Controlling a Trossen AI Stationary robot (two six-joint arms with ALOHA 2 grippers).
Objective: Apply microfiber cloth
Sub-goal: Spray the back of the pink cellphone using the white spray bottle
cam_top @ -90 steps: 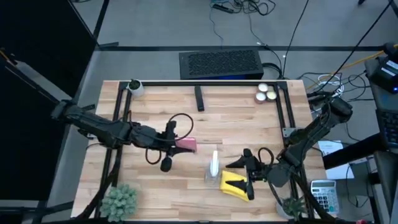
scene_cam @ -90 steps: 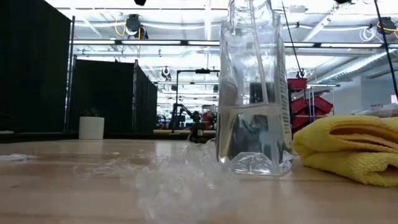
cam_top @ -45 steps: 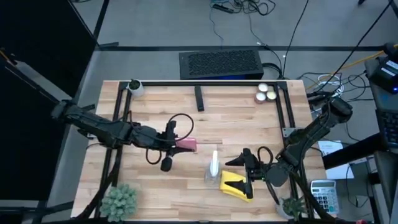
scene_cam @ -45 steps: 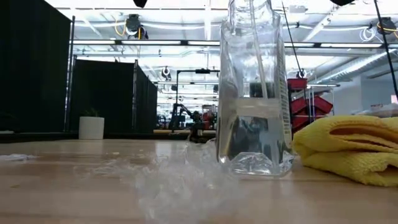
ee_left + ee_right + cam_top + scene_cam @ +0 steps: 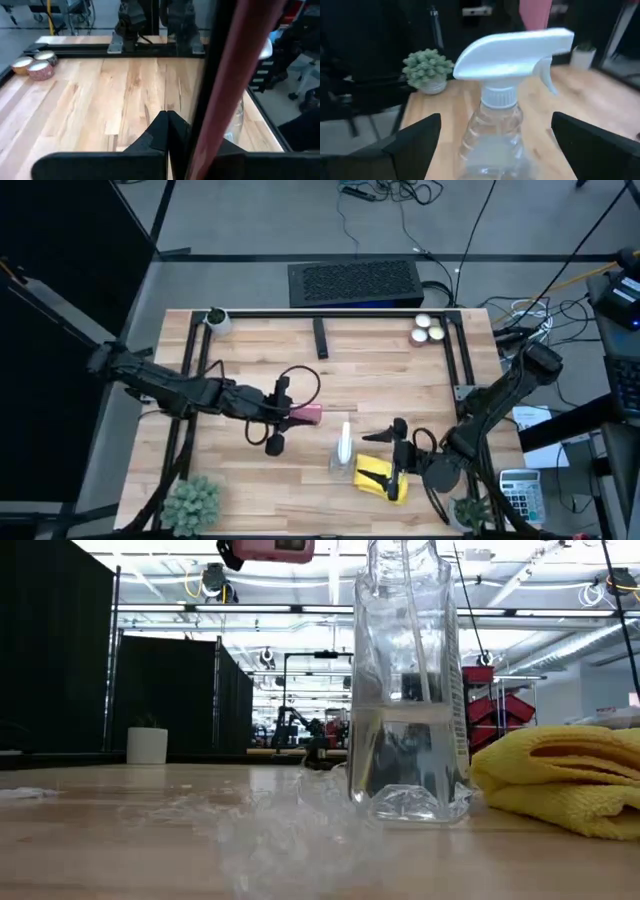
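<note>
Cloth lies at the table's near edge, right of centre, just beside the spray bottle. It is folded, bright yellow, soft and nappy; in the low view its rolled folds bulge thick at the right, resting flat on the wood.

Right gripper sits directly at the cloth, on its right side, low over it. Fingers are spread wide: one dark finger reaches out past the cloth's far edge, the other lies over the yellow. Not closed on anything. In the right wrist view the bottle stands straight ahead between the spread fingers, white trigger head on clear plastic, water inside.

Left gripper is mid-table, well apart from the cloth, clamped on a pink phone-like slab, held up off the wood; the low view catches it high overhead.

Judgement: right arm is far the nearer, so the pick falls to it. The cloth's long side runs roughly left to right, slightly slanted. Limp fabric: a pinch on a folded edge should bunch, not slip.
</note>
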